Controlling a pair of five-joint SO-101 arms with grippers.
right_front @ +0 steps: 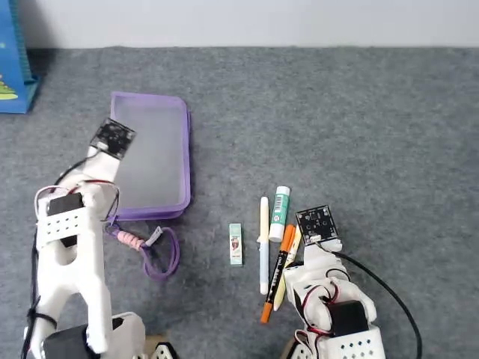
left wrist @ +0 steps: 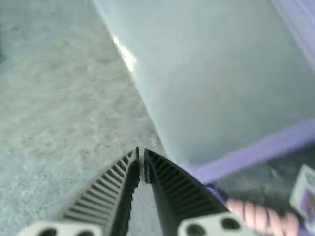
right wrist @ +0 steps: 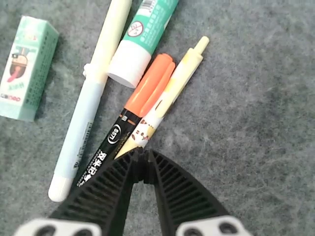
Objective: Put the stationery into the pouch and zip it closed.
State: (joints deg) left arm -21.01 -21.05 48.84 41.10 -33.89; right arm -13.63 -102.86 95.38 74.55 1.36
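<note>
Left gripper: jaws together beside pouch | right gripper: jaws together over orange marker, cream pen | eraser lying apart.

You had a grey, felt-like cover spread over the whole table, its nap showing close up in both wrist views. At the far left corner stood a blue box or book, cut off by the edge, with green and yellow print on its face. A plain white wall ran along the table's far side.
</note>
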